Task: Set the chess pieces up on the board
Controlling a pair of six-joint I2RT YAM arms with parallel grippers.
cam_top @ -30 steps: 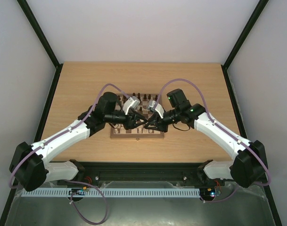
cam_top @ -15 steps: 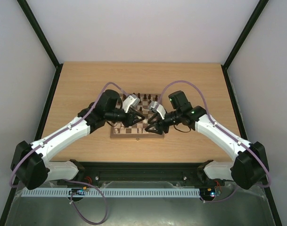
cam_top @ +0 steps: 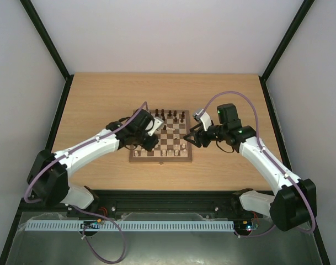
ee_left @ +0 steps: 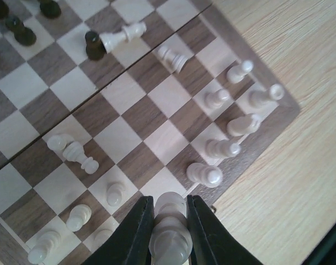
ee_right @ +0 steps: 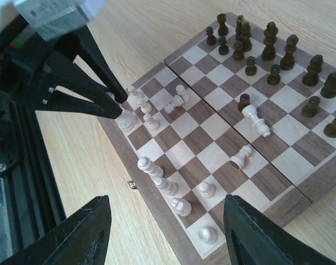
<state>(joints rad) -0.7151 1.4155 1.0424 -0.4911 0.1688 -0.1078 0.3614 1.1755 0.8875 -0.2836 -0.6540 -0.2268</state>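
The board (cam_top: 160,160) lies mid-table. Dark chess pieces (ee_right: 268,48) stand along its far rows and cream ones (ee_right: 164,184) along the near rows. Three cream pieces (ee_right: 256,121) lie tipped over around mid-board. My left gripper (ee_left: 169,203) is shut on an upright cream piece (ee_left: 171,234) at the board's near-left corner, also seen in the right wrist view (ee_right: 125,120). From above, the left gripper (cam_top: 149,144) hangs over the board's left part. My right gripper (cam_top: 188,139) sits at the board's right edge. It is open (ee_right: 166,203), with nothing between its fingers.
A small metal latch (ee_right: 133,185) sticks out of the board's near edge. Light wood tabletop (cam_top: 101,99) surrounds the board on all sides. A black rail (cam_top: 168,196) runs along the table's near edge between the arm bases.
Both grippers have left mid-board. The right one opened wide and drew back to the right edge. The left one shut on a cream piece and moved to the near-left corner.
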